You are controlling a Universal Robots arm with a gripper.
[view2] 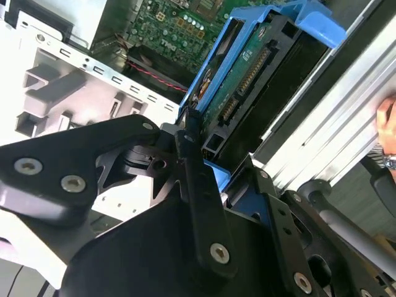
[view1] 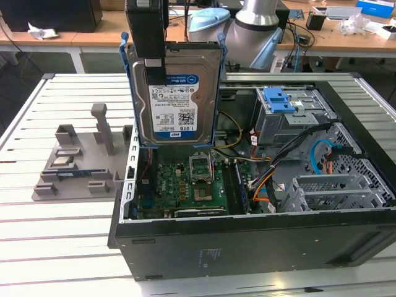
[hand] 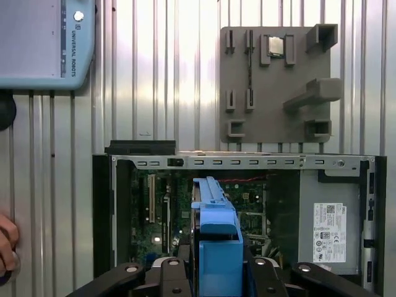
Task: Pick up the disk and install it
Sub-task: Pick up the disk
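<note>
Pincer clamped on one disk, upright above one open computer case; one grey tray beside.

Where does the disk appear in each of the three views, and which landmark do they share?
Exterior view: the disk hangs upright, label toward the camera, above the open case.
Second wrist view: the disk is edge-on, circuit board showing, gripped by the pincer.
First wrist view: the disk's blue rail edge, over the motherboard.
Shared landmark: the green motherboard inside the case.
</note>
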